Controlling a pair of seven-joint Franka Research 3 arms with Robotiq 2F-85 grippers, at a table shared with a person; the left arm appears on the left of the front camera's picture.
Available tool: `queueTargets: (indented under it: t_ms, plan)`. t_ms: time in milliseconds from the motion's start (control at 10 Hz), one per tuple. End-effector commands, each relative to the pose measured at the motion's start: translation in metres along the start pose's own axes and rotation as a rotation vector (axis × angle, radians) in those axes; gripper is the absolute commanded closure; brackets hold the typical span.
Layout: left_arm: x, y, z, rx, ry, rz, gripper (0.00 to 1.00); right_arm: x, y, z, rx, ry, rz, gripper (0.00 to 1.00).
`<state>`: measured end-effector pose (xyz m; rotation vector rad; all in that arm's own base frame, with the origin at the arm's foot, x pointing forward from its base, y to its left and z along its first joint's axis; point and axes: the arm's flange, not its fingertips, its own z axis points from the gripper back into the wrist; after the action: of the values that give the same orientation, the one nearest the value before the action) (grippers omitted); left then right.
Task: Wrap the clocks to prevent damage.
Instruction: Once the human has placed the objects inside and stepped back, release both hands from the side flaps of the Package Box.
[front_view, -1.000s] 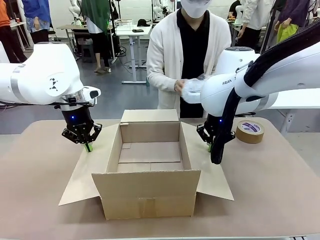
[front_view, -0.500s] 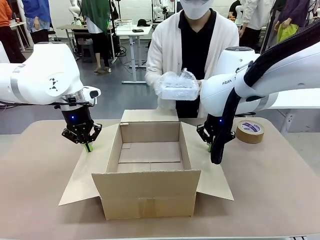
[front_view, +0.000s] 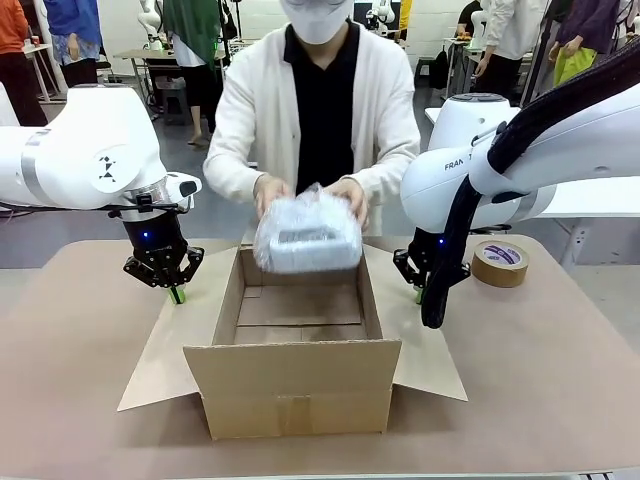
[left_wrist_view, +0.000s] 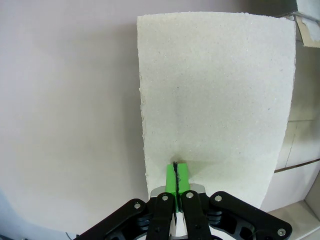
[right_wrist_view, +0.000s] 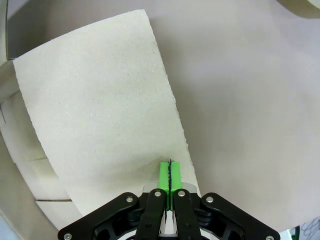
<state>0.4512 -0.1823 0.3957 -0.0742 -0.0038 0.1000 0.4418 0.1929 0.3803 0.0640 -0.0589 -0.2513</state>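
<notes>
A person across the table holds a clock wrapped in bubble wrap in both hands, just above the far side of the open cardboard box. My left gripper is shut, its green tips pressing down on the box's left flap. On the other side my right gripper is shut too, its tips resting on the right flap. Nothing is between the fingers of either gripper.
A roll of brown tape lies on the table at the right, behind my right arm. The box's inside floor is bare. Other people and tables stand far behind.
The person has brought the wrapped clock from chest height at the right down and left, over the box's back edge. Both grippers have stayed put on the flaps.
</notes>
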Motion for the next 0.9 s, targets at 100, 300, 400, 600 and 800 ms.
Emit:
queueTargets:
  t_ms: [100,300,400,600,800]
  plan:
    - [0.0000,0.0007,0.0007,0.001,-0.002,0.006,1.00,-0.0008,0.0006,-0.0008,-0.005,0.001,0.002,0.99]
    - [0.0000,0.0007,0.0007,0.001,-0.002,0.006,1.00,-0.0008,0.0006,-0.0008,-0.005,0.001,0.002,0.99]
    - [0.0000,0.0007,0.0007,0.001,-0.002,0.006,1.00,-0.0008,0.0006,-0.0008,-0.005,0.001,0.002,0.99]
    - [0.0000,0.0007,0.0007,0.001,-0.002,0.006,1.00,-0.0008,0.0006,-0.0008,-0.005,0.001,0.002,0.99]
    - [0.0000,0.0007,0.0007,0.001,-0.002,0.006,1.00,-0.0008,0.0006,-0.0008,-0.005,0.001,0.002,0.99]
